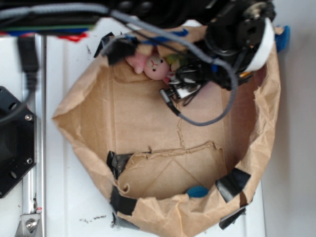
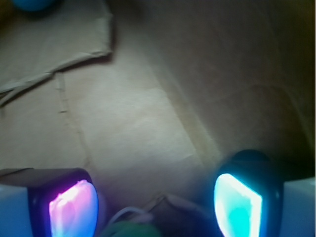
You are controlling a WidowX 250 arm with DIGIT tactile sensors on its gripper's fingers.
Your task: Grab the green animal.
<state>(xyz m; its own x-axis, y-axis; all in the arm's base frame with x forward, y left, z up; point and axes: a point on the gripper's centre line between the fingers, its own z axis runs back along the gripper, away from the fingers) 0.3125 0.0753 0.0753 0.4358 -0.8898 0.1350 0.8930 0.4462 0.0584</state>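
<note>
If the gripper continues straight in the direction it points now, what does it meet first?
Probably the green animal, a green patch low between the open fingers of the gripper. Beyond it lies bare paper bag floor. Depth is unclear.

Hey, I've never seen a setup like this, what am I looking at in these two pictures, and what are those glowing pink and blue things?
It is a small robot arm working inside a cut-open paper bag. One picture looks down from above; the other comes from a camera on the arm's wrist. The glowing shapes are the fingers of its pincer, apart and holding nothing. In the bag lie a pink bunny, a green animal mostly hidden beside it, and a blue object at the near edge. A green patch shows between the fingers, possibly that toy.
</note>
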